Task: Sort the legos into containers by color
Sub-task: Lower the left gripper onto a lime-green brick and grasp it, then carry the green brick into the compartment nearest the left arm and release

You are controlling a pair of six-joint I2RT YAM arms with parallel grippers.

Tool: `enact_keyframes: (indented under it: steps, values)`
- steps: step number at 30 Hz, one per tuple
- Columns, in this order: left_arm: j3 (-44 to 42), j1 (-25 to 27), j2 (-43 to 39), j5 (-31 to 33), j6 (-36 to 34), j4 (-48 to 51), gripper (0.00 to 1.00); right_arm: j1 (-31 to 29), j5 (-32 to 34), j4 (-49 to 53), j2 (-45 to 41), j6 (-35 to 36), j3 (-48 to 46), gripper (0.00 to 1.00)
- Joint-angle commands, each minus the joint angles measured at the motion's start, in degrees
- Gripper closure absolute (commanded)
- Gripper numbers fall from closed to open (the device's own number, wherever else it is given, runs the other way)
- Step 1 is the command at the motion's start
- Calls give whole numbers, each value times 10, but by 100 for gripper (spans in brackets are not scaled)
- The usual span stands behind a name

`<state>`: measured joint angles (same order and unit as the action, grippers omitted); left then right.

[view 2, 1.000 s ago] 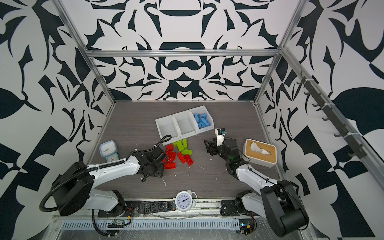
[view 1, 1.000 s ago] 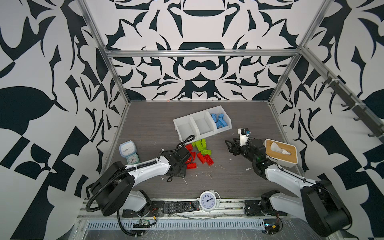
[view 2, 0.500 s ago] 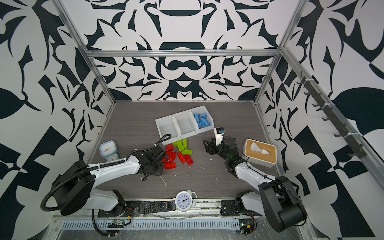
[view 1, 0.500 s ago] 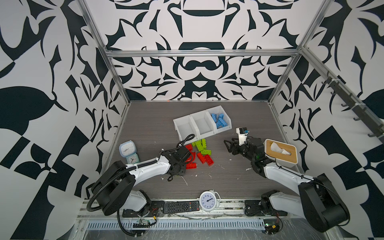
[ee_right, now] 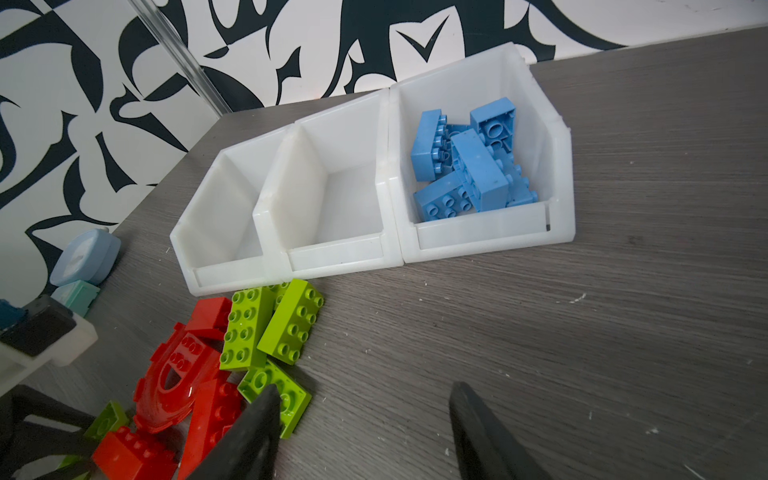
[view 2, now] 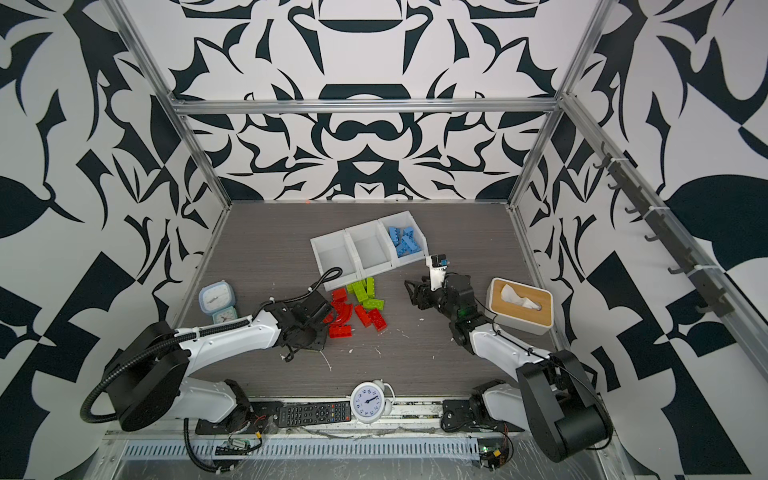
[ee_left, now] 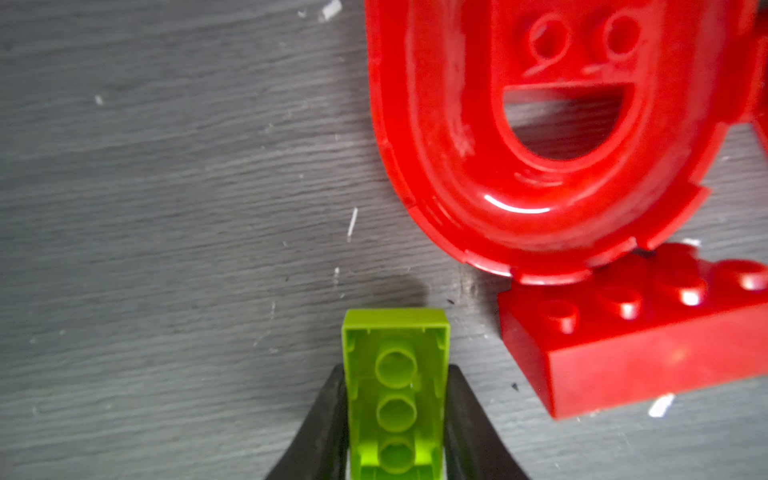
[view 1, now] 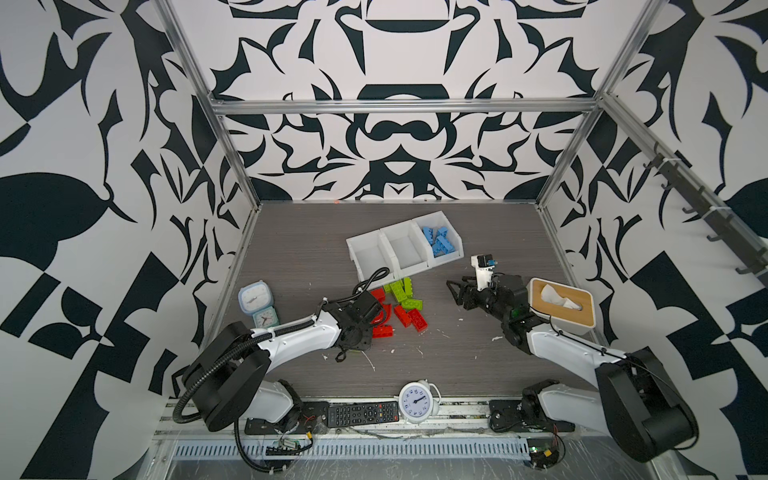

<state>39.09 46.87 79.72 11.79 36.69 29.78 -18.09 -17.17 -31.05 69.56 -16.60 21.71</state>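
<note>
Though obscure overhead, lego (ee_left: 395, 399) in hand (ee_left: 395, 369)

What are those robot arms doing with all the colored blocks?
They're sorting toy bricks by color. The left gripper is shut on a lime green brick next to the red arch piece. The blue bricks already sit in one end bin of the white bins; the other two bins are empty. The right gripper hangs open, holding nothing.
</note>
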Motion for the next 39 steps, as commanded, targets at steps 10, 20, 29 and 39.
enact_keyframes:
  steps: [10,20,29,39]
  values:
    - [90,-2,-90,31,-22,97,76,-2,-9,-13,2,-7,25,33]
    - [218,-125,-6,-60,-150,15,76,-3,-10,-14,3,-7,25,33]
    - [365,-153,169,-101,-211,-18,79,-5,-17,-2,0,-4,30,33]
    - [437,-186,280,-102,-217,-11,78,-14,-14,16,-1,-1,40,33]
